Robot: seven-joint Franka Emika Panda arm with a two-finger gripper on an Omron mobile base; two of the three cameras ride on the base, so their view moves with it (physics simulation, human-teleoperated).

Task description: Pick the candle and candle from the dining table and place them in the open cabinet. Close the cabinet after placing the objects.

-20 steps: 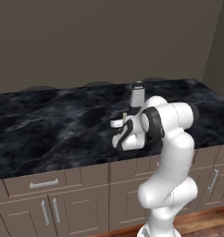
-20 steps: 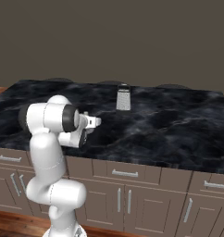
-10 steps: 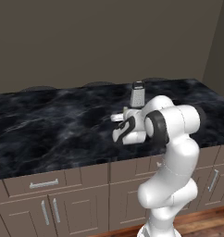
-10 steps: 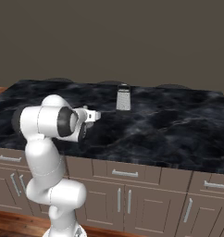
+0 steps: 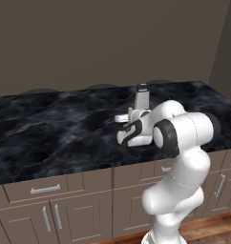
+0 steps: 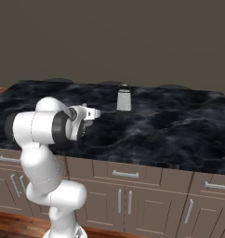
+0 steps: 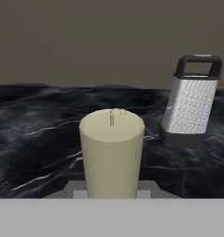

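Observation:
A short cream candle (image 7: 112, 152) with a small wick stands upright close in front of the hand view, and my gripper (image 7: 112, 192) is shut on its lower part. The hand (image 5: 131, 129) hovers a little above the black marble-look dining table (image 5: 50, 128), near its front edge, with the gripper (image 5: 121, 117) pointing out over the top. From the other side the gripper (image 6: 93, 112) shows beside the white arm, above the dining table (image 6: 179, 130). The cabinet is in view below the table top.
A silver box grater (image 7: 190, 109) with a black handle stands on the table behind and to the right of the candle; it is the grater (image 5: 142, 98) just beyond the hand and the grater (image 6: 123, 98) mid-table. Brown drawer fronts (image 5: 46, 189) run below the top.
The hand has risen slightly over the table with the candle still held, and the arm's elbow has swung outward. The grater has stayed put.

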